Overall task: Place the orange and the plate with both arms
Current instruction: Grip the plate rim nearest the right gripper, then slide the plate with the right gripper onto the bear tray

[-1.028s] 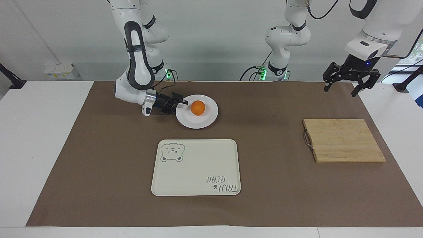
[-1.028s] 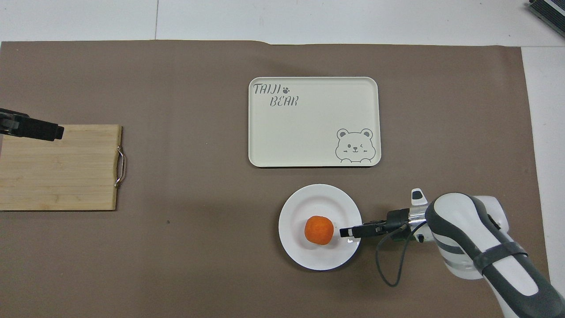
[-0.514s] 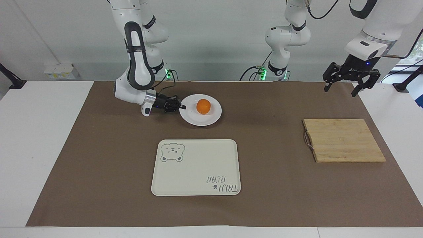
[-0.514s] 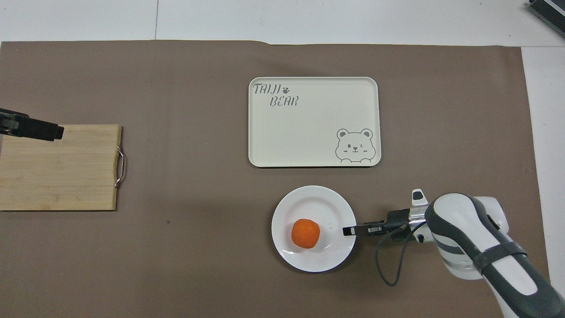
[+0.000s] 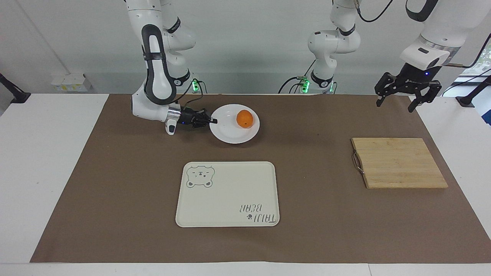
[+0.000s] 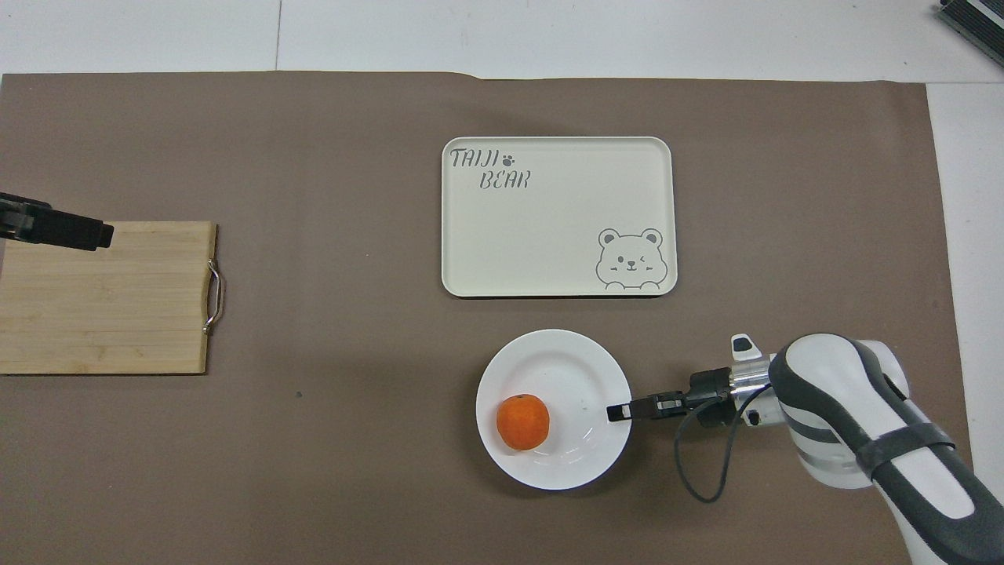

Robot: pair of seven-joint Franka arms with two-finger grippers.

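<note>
Right pincer (image 5: 213, 121) lies low and level, clamped on the plate (image 5: 230, 134) rim at the edge toward the right arm's end of the table. The plate has no long axis. The orange (image 5: 244, 118) sits off-centre on it, away from the grip. Tray (image 5: 230, 199) lies farther out. Left pincer (image 5: 397, 102) waits apart above the cutting board (image 5: 399, 163), well apart from the plate

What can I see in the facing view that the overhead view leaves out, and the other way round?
Only the facing view shows both arms' bases with their green lights, the wall, and the whole left gripper raised with fingers spread, near the cutting board.

Only the overhead view shows the tray's lettering the right way up; there the left gripper is just a black tip.

Both show the orange on the plate, off-centre toward the left arm's end, the right gripper shut on the plate's rim, the tray and the board.
</note>
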